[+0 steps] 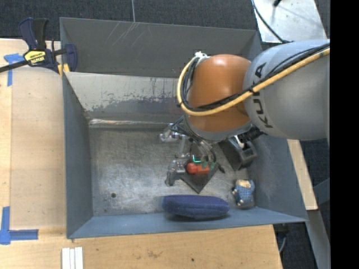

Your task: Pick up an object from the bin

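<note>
The claw (188,164) was seen low over a small red thing (196,168) right of centre; closure could not be told; a grip was judged next.

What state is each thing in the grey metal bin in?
Dark blue oblong soft pad: lies flat by the bin's near wall.
Small blue and beige object: rests near the right front corner.
Gripper: low, at a small red and green thing.
</note>
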`<state>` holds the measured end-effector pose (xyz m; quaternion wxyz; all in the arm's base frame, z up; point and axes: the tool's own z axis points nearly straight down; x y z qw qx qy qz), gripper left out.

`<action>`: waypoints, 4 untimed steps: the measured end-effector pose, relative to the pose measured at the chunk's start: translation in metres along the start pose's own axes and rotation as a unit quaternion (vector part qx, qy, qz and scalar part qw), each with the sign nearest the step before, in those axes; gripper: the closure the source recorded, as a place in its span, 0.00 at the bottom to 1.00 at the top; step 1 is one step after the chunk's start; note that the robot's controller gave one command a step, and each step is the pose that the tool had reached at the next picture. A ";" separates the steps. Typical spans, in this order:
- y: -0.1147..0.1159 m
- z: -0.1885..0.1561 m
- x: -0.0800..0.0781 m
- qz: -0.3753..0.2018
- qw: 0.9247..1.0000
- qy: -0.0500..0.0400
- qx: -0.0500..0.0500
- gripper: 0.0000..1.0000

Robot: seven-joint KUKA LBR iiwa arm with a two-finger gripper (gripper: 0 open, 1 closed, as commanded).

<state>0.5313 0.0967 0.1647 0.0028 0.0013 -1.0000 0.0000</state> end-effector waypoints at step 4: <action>-0.186 -0.055 -0.026 -0.345 0.939 -0.007 0.004 1.00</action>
